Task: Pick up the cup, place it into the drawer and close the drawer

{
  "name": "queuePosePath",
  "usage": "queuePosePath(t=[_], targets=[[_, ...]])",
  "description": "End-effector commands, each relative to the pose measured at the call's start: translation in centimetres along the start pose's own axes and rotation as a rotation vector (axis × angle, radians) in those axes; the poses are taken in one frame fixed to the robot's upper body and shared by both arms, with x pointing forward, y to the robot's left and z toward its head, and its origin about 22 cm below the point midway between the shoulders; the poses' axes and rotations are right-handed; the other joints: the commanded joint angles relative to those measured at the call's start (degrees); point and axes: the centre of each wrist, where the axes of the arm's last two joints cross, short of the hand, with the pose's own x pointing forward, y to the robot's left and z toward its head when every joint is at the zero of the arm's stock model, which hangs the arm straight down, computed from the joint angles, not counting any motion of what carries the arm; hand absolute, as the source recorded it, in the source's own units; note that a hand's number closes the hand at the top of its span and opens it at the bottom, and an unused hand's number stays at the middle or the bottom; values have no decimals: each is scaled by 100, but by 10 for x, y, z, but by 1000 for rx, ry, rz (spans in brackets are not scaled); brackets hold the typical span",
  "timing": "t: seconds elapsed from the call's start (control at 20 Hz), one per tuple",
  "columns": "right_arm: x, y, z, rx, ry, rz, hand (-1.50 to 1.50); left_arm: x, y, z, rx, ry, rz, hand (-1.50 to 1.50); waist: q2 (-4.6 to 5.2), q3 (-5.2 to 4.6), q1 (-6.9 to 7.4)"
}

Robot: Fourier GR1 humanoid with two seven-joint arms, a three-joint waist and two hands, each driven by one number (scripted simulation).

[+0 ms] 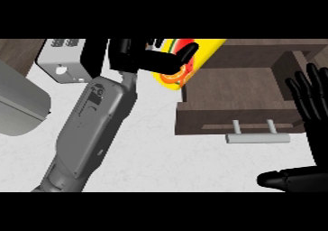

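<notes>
White bench (160, 158) below, open drawer (233, 85) centre stage. Left robot hand (150, 56) grasps the yellow cup (186, 58), just left of the drawer, mid-carry. Right robot hand (316, 122) rests released beside the drawer. Next up, I'd say: swing over the drawer, lower, release.

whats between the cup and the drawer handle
In the head view, the drawer's open wooden inside and front panel lie between the cup and the handle.
</notes>
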Motion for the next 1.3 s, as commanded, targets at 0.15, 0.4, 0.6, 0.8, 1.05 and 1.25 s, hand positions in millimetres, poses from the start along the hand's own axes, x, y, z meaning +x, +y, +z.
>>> queuePosePath(t=[0.15, 0.4, 0.6, 0.8, 1.05, 1.25], targets=[[10, 11, -8, 0, -5, -4, -150, -4, -25, -37, 6, 80, -44, 150, 13, -2, -46], [7, 9, -10, -4, -6, 11, -150, -28, -32, -33, 16, 94, -69, 150, 24, -1, -91], [-10, 4, -7, 26, -13, -11, -150, -29, -47, -43, 10, 115, -92, 150, 45, 3, -181], [-2, 11, -11, 35, -6, -17, -150, -45, -44, -37, 17, 147, -98, 150, 70, 3, -275], [7, 5, -15, 59, -29, -3, -150, -57, -47, -31, -21, 184, -178, 150, 75, 4, -352], [9, 19, -9, 27, -15, -35, -150, -48, -59, -39, -35, 176, -220, 150, 61, 2, -336]])
